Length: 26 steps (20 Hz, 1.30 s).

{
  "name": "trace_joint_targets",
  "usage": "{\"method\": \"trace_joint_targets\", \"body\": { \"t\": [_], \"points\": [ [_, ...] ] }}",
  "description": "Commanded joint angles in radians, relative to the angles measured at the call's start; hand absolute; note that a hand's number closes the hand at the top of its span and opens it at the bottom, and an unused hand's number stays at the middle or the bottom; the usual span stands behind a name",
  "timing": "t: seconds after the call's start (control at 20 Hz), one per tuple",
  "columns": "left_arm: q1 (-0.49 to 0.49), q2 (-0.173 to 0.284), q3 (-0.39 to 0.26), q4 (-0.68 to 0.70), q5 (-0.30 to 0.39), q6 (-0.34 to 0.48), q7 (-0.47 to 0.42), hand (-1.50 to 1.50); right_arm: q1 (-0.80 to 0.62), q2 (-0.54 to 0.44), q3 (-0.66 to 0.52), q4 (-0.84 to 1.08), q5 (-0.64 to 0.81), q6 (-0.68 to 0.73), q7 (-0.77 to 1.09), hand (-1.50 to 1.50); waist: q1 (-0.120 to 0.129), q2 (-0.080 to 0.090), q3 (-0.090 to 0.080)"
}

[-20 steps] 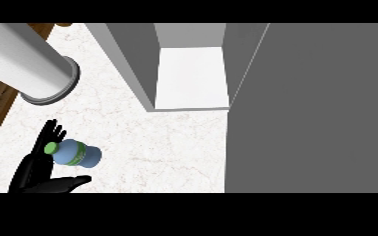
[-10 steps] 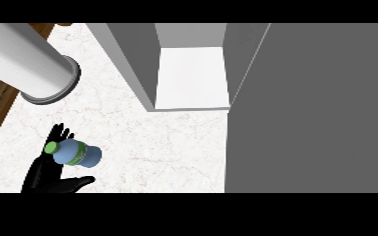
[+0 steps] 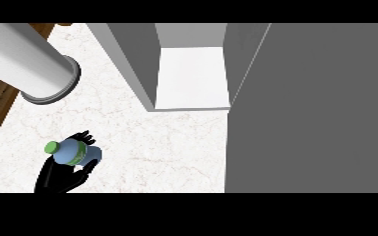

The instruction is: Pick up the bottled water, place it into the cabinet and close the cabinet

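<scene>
The bottled water (image 3: 76, 153), pale blue with a green cap, stands upright on the white marble counter (image 3: 162, 145) at the lower left, its cap pointing up. My left hand (image 3: 59, 177) comes in from the lower edge and is shut on it, with fingers (image 3: 85, 138) over its far side and the thumb against its right side. The open cabinet (image 3: 192, 75) stands at the top middle and shows a bare white floor between grey walls. Its grey door (image 3: 310, 120) fills the right side. My right hand shows nowhere.
A thick grey cylinder (image 3: 33, 65) with a ringed end lies across the upper left corner. A strip of brown wood (image 3: 6, 102) runs along the counter's left edge. Bare counter lies between the bottle and the cabinet's front.
The fingers, stretched past the bottle before, have curled onto it, and the thumb has come in against its side. The bottle has barely shifted.
</scene>
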Motion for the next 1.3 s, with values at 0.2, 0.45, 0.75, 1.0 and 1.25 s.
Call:
{"method": "trace_joint_targets", "body": {
  "t": [0.2, 0.45, 0.75, 1.0, 1.25],
  "points": [
    [-0.096, 0.047, 0.054, 0.109, 0.117, -0.179, 0.028, 1.50, 0.026, -0.025, -0.051, -0.162, -0.148, -0.046, 0.066, -1.50, 0.011, 0.000, 0.001],
    [-0.133, -0.013, 0.028, 0.144, 0.056, -0.046, -0.067, 1.50, 0.048, -0.020, -0.030, -0.226, -0.135, -0.057, 0.080, -1.50, 0.001, 0.001, 0.000],
    [-0.137, -0.009, 0.032, 0.130, 0.057, -0.013, -0.129, 1.50, 0.067, -0.005, -0.041, -0.203, -0.121, -0.044, 0.045, -1.50, 0.007, -0.002, 0.001],
    [-0.159, 0.002, 0.009, 0.067, 0.044, 0.021, -0.123, 1.50, 0.078, -0.020, -0.065, -0.192, -0.153, -0.037, 0.036, -1.50, 0.014, -0.002, 0.002],
    [-0.192, -0.096, -0.058, -0.029, 0.034, 0.088, -0.018, 1.50, 0.074, -0.023, -0.071, -0.172, -0.167, -0.036, 0.023, -1.50, 0.013, -0.004, 0.003]
  ]
}}
